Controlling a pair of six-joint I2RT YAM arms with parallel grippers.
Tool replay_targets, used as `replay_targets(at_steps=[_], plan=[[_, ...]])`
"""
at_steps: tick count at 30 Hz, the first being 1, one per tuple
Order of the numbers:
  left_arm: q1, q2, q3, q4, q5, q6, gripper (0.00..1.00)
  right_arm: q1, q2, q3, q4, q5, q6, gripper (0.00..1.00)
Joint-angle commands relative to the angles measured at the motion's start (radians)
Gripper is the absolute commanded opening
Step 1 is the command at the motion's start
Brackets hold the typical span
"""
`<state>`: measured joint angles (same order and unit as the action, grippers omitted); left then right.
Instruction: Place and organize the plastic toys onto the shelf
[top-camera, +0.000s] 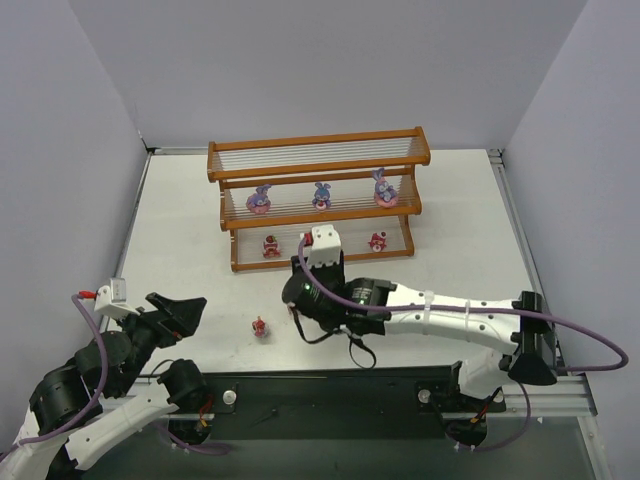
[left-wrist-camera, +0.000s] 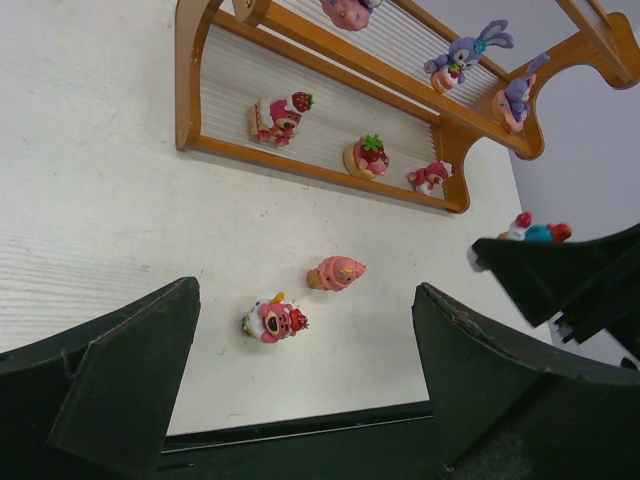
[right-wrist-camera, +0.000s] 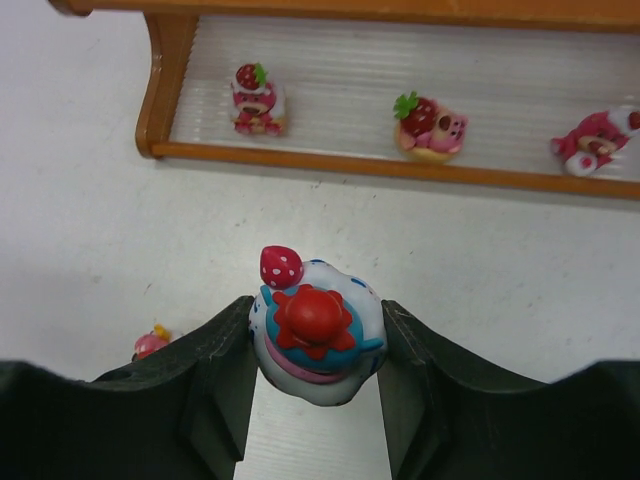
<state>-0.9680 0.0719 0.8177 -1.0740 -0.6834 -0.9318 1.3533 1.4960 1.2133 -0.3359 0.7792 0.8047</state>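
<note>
- The right pincer (right-wrist-camera: 316, 318) is clamped on a white-and-blue cake (right-wrist-camera: 318, 352) that has a red top and a strawberry.
- It holds the cake just in front of the bottom tier of the shelf (top-camera: 318, 146), not on it.
- The left pincer (left-wrist-camera: 305, 298) has its fingers wide apart and grips nothing. It sits over the near-left part of the desk (top-camera: 180, 240).
- On the bottom tier stand the left toy (right-wrist-camera: 257, 100), middle toy (right-wrist-camera: 430, 125) and right toy (right-wrist-camera: 595, 140), all pink and red.
- On the middle tier stand the left bunny (top-camera: 260, 200), middle bunny (top-camera: 322, 195) and right bunny (top-camera: 384, 188), spaced apart.
- A pink bear (left-wrist-camera: 274, 321) and a pink cupcake (left-wrist-camera: 335, 272) lie on the desk in front of the shelf. They are near each other but not touching.
</note>
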Motion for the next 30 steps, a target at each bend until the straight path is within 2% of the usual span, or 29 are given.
replay_targets(at_steps=[1,3,8,12,20,30], plan=[[-0.011,-0.012,0.029,-0.006,-0.016,0.004,0.97,-0.135,-0.063,0.141,-0.069,-0.037,-0.244,0.0],[-0.011,-0.012,0.029,-0.006,-0.016,0.002,0.97,-0.186,-0.066,0.213,-0.069,-0.063,-0.285,0.0],[-0.012,-0.009,0.029,-0.006,-0.018,0.002,0.97,-0.359,-0.033,0.362,-0.064,-0.239,-0.389,0.0],[-0.011,-0.009,0.028,-0.01,-0.019,-0.002,0.97,-0.439,0.048,0.489,-0.061,-0.342,-0.449,0.0],[-0.015,-0.009,0.028,-0.017,-0.018,-0.009,0.97,-0.563,0.249,0.825,-0.129,-0.526,-0.524,0.0],[-0.02,-0.003,0.031,-0.026,-0.028,-0.021,0.97,-0.628,0.409,1.022,-0.13,-0.638,-0.602,0.0]])
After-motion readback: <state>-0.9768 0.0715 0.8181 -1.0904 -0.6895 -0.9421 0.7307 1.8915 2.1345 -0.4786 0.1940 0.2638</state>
